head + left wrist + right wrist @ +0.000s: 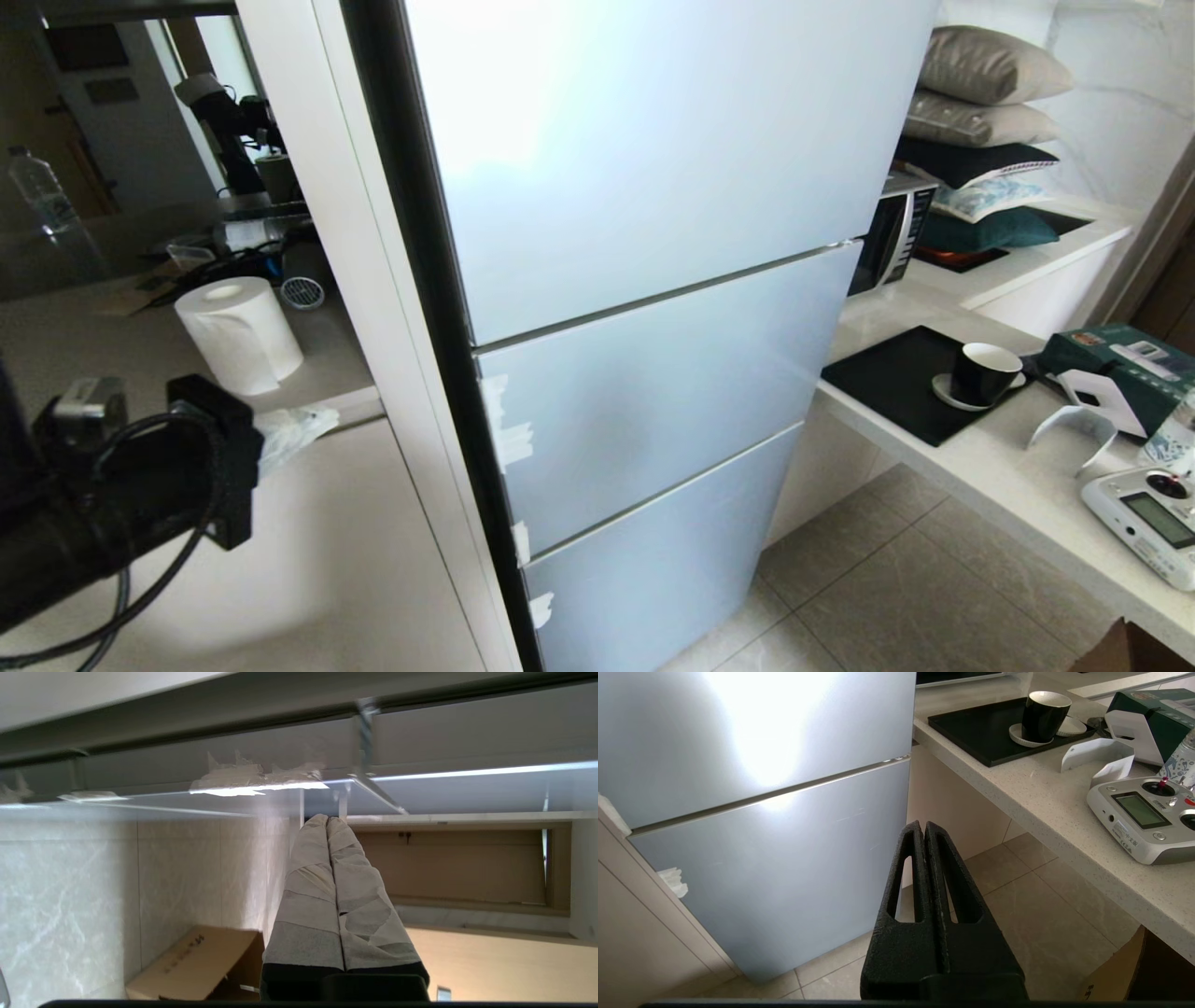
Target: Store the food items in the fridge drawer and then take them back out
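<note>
Both hands pressed together: left hand (327, 820) nr taped fridge (653, 280) edge, right hand (923, 825) facing fridge.

The left arm (103, 485) is raised at the lower left of the head view. The left gripper (327, 821) has its taped fingers pressed together. The right gripper (923, 828) is likewise closed.

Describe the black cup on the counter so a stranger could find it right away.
Start at the tall pale-blue fridge, then go to the white stone counter beside it. A flat black tray lies there; the glossy black cup with a white inside sits on a white saucer at the tray's edge.
</note>
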### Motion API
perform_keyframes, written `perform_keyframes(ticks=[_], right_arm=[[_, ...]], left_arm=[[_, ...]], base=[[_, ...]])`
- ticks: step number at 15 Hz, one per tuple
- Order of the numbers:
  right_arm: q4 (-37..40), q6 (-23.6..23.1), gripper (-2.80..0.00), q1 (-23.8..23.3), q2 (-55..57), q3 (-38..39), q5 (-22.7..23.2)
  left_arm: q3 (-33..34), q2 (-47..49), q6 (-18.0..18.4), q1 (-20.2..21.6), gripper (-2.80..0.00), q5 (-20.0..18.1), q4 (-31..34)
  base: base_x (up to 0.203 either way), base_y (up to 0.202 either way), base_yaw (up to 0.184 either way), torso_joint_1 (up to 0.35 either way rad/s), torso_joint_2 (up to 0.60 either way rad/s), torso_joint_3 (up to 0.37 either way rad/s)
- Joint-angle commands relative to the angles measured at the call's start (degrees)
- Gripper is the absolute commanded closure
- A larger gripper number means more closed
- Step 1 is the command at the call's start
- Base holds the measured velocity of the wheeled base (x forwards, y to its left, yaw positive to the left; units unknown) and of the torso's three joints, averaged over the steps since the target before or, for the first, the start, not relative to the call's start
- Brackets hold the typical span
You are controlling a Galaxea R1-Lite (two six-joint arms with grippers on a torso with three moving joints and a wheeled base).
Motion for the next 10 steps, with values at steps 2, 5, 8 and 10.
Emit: perform_keyframes(ticks=[2,5,8,10], right_arm=[[0.00,-0.05,0.00,0.02,-0.01,0.00,0.04],[0.00,-0.05,0.00,-0.02,-0.01,0.00,0.04],[0.00,-0.05,0.00,0.06,-0.01,0.00,0.04],[0.00,-0.05,0.00,0.06,-0.01,0.00,0.04]], left_arm=[[-2.33,15.55,-0.69,-1.83,0.00,0.08,-7.74],[-4.08,24.74,-0.89,-2.13,0.00,0.70,-16.63],[-6.20,32.25,-0.55,-2.18,0.00,1.65,-27.88],[-8.58,33.72,-0.50,-2.58,0.00,1.59,-30.34]], base=[[0.000,0.000,0.000,0.000,0.00,0.000],[0.000,0.000,0.000,0.000,0.00,0.000],[0.000,0.000,0.000,0.000,0.00,0.000],[0.000,0.000,0.000,0.000,0.00,0.000]])
